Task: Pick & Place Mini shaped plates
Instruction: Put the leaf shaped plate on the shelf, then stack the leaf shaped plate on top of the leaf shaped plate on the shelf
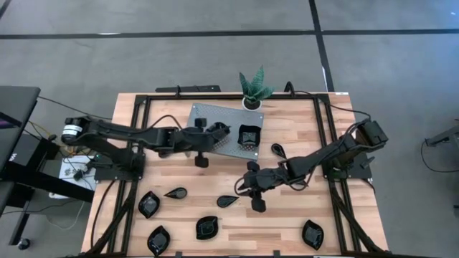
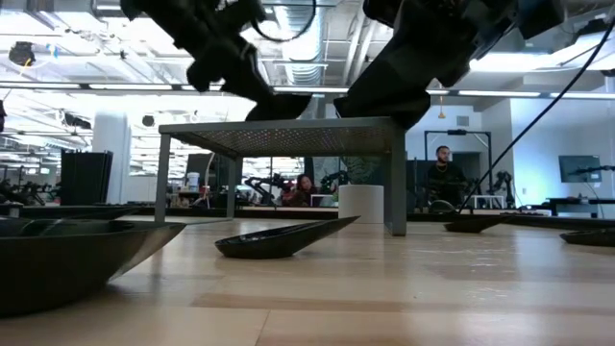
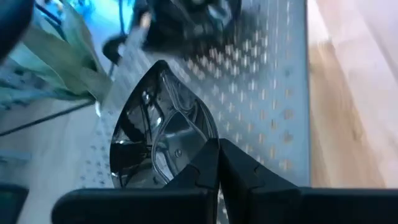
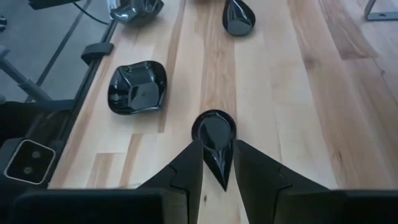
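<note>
My left gripper [image 1: 213, 134] is shut on a glossy black leaf-shaped plate [image 3: 155, 130] and holds it just above the grey perforated stand [image 1: 215, 118]. A square black plate [image 1: 249, 135] rests on the stand's right part. My right gripper [image 1: 245, 186] hovers open over a teardrop plate [image 4: 213, 127]. That plate lies flat on the wooden table with its pointed tail toward the gripper. In the right wrist view the fingers frame the tail, and in the low view the plate [image 2: 279, 240] lies alone on the table. My left gripper pinches the plate's rim [image 3: 208, 140] near its broad end between its two fingers. The fingers slant downward from the table's left side. The plate sticks out ahead of them, pointed end [image 3: 160, 63] farthest, tilted and clear of the stand [image 3: 273, 74].
Several more black plates lie along the table's near side [image 1: 149, 204] [image 1: 208, 228] [image 1: 313, 234]; another lies right of the stand [image 1: 278, 150]. A small green plant [image 1: 254, 86] stands behind the stand. A black frame rail [image 1: 133, 143] runs round the table.
</note>
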Motion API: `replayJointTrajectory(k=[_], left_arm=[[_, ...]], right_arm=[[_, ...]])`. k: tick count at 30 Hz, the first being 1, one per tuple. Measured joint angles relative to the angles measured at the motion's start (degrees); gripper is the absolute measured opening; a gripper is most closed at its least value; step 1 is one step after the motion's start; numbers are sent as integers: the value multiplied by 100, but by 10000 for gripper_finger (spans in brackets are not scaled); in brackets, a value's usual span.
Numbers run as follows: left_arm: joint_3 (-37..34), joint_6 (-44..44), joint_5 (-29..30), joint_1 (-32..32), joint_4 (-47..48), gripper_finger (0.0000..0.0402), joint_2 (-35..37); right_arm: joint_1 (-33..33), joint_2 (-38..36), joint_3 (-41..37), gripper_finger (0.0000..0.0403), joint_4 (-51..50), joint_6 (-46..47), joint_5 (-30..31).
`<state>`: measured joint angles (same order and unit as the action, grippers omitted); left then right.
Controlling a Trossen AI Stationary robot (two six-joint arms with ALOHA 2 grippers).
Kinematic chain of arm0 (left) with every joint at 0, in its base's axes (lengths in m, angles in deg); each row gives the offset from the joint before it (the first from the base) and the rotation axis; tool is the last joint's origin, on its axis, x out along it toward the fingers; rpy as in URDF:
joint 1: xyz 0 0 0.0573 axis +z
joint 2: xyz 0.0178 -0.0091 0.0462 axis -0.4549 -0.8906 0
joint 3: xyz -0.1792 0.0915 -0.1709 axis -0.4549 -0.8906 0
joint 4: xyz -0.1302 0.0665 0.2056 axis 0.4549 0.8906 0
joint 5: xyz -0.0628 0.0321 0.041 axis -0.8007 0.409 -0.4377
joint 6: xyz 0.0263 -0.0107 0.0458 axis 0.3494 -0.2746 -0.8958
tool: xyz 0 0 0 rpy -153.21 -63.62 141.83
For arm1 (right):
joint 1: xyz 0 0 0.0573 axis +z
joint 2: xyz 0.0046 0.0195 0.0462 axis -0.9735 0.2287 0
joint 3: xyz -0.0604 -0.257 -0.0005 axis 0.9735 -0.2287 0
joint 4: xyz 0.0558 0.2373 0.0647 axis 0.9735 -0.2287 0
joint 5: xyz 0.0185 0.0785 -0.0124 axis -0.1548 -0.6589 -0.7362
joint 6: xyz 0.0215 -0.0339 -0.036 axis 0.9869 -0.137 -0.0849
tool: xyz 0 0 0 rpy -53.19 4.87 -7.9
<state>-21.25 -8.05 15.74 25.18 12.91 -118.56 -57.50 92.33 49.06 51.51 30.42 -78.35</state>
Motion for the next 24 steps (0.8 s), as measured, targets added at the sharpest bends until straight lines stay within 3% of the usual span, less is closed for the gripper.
replayJointTrajectory(k=[5,9,24], left_arm=[[1,-57,-16,47,-69,8,-344],[12,-57,298,47,-114,17,-438],[-7,-42,364,-152,-464,92,-382]], right_arm=[[25,-4,0,85,-17,-2,-2],[22,-4,1,85,-12,-2,-2],[21,-8,1,85,-7,-4,-13]])
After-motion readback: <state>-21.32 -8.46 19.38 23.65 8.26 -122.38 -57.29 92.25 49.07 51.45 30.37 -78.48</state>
